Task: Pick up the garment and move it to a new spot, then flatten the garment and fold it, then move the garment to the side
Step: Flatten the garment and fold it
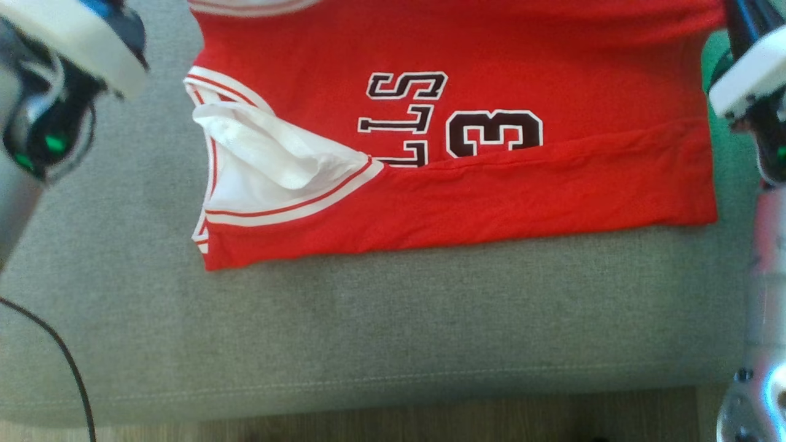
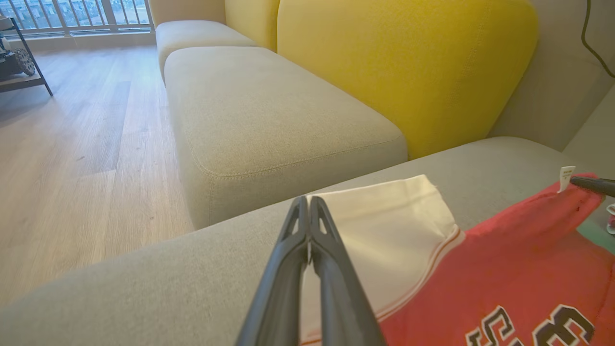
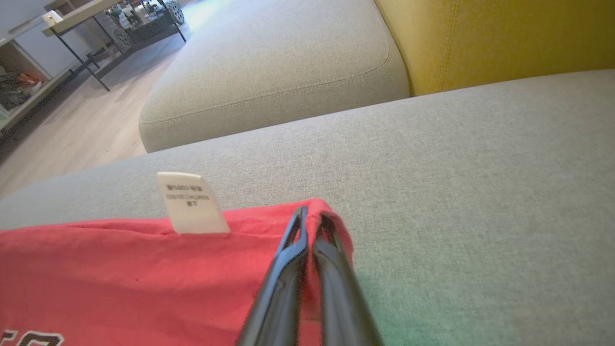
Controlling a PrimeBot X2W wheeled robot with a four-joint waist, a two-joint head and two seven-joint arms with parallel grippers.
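1. Nearest us runs a strip of wood floor, and then the front edge of the grey sofa seat that carries the work.
2. One garment lies on that seat. It is a red jersey with white-and-red trim, and its near edge is folded up over the front.
3. We read black, white-edged letters "LLS", turned sideways, with the lowest letter partly under the fold. Beside them is a "3".
4. The white inside shows at the garment's left end.
5. The two arms flank the garment. The left wrist is at the far left and the right wrist at the far right.
6. The left pincer is closed and pinches the white cloth.
7. The right pincer is closed and grips a red corner.
8. One white care tag stands just beside that corner. Its print is too small for us to read.
9. Farther off we count two more grey seats and two yellow back cushions.
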